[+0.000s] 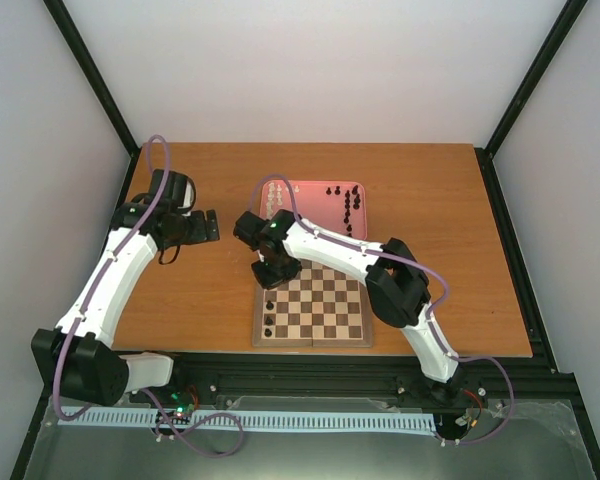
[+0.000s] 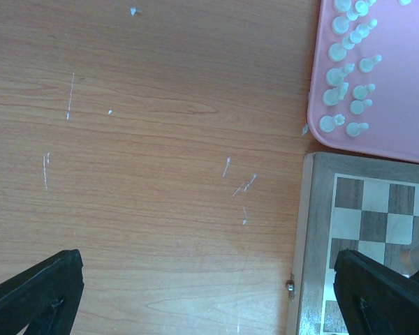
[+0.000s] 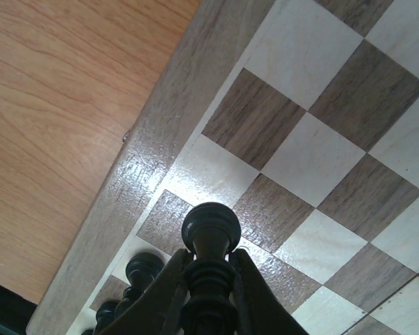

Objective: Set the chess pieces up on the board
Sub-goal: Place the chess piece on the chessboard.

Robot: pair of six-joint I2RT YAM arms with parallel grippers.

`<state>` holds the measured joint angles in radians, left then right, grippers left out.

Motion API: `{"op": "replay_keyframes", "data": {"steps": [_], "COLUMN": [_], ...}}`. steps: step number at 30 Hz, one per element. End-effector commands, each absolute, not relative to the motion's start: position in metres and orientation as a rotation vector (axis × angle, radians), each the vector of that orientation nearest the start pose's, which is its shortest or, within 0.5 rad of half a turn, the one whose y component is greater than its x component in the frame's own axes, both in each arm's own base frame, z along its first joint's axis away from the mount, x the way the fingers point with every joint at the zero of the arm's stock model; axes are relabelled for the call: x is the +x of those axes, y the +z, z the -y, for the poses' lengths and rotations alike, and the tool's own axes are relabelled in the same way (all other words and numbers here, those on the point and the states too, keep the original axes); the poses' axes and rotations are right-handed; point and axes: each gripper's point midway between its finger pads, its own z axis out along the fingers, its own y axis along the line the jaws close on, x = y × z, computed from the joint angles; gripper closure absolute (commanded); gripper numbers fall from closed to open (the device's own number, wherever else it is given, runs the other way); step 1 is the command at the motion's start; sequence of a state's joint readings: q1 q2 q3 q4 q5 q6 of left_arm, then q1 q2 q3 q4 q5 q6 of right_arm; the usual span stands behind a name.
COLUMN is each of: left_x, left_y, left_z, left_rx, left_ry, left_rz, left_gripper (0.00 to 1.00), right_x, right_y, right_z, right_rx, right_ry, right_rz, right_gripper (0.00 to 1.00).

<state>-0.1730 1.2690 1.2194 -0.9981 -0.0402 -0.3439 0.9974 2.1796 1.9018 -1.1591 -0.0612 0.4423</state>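
Wooden tabletop (image 1: 210, 300) at left: my left gripper (image 1: 208, 226) hangs over it, fingers spread, empty. Right gripper (image 3: 209, 269) is clenched on a black piece (image 3: 211, 229) by its collar, above the board (image 1: 312, 342) and near the left file where other black pieces (image 1: 269, 320) stand. Light, hard and glossy, I judge; topples easily, so grip the stem low. More pieces on the pink tray (image 1: 310, 195).

Left of board (image 1: 320, 312): bare table (image 1: 200, 295), I've wide room; only the left gripper (image 1: 212, 227) hangs there, jaws spread.
Board's left edge: black pieces (image 1: 269, 320) in a row, tight.
Board's left edge, about midway: right gripper (image 1: 268, 276) clamping a black piece (image 3: 210, 227), right arm (image 1: 330, 250) overhead.
Beyond board: pink tray (image 1: 352, 190), crowded.
Board's middle: bare squares.
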Motion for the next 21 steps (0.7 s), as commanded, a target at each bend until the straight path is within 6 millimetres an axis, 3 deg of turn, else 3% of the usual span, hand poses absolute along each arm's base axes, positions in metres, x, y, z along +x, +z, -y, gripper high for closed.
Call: {"op": "replay_keyframes", "data": {"steps": [1, 21], "left_x": [0.301, 0.296], "left_y": [0.204, 0.201], "left_z": [0.047, 0.049], "left_rx": [-0.234, -0.227], "left_ry": [-0.144, -0.168], "left_rz": [-2.599, -2.602], "left_gripper": [0.0, 0.0], "right_x": [0.23, 0.219], "right_y": [0.07, 0.053], "right_z": [-0.4, -0.406], "right_rx": [-0.854, -0.883], "right_ry": [0.223, 0.191], "right_rz": [-2.958, -2.999], "right_gripper": [0.9, 0.9]}}
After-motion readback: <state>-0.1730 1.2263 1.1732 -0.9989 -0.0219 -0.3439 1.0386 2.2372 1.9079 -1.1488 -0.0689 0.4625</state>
